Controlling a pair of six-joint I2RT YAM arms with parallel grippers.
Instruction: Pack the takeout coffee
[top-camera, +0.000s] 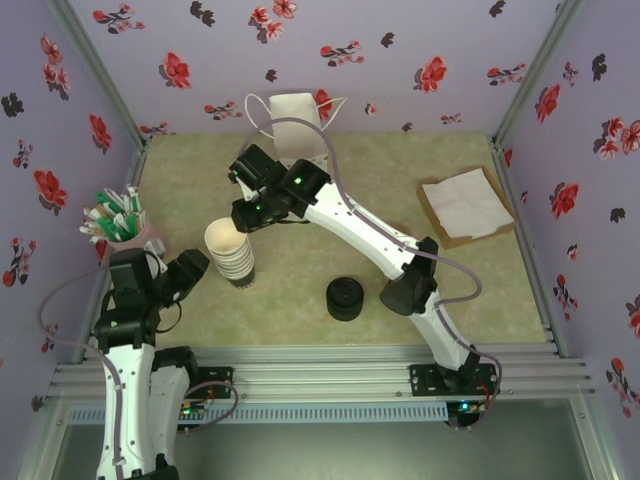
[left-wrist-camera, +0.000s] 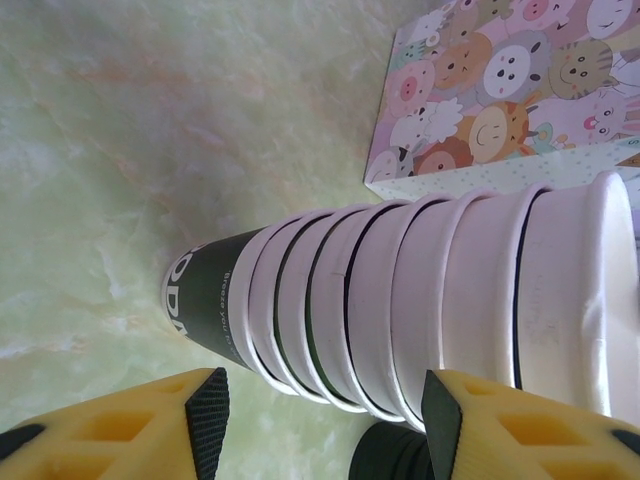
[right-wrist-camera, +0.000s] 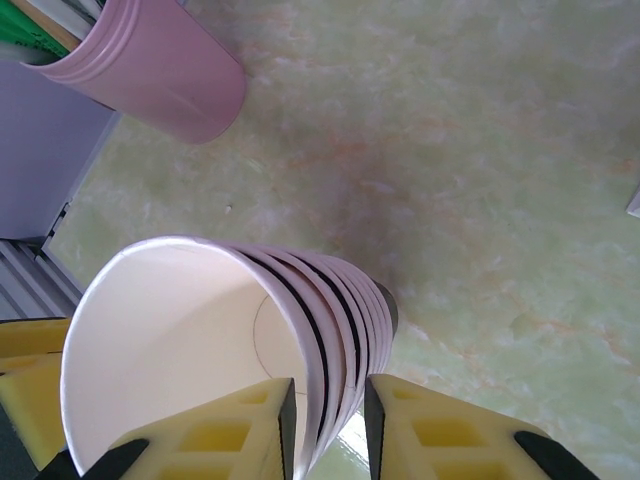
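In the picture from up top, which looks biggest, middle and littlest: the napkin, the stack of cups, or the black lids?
1. The napkin, biggest.
2. The stack of cups.
3. The black lids, littlest, though not much smaller than the cups.

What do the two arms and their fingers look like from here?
Both arms have white link shells with black joints and grey cables looping alongside; the right arm shows a small green light near its wrist. The fingers are yellow ribbed plastic with black pads.

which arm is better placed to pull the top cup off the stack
Right, probably: its fingers already straddle the top cup's rim. The left gripper sits lower beside the stack, better suited to steadying it.
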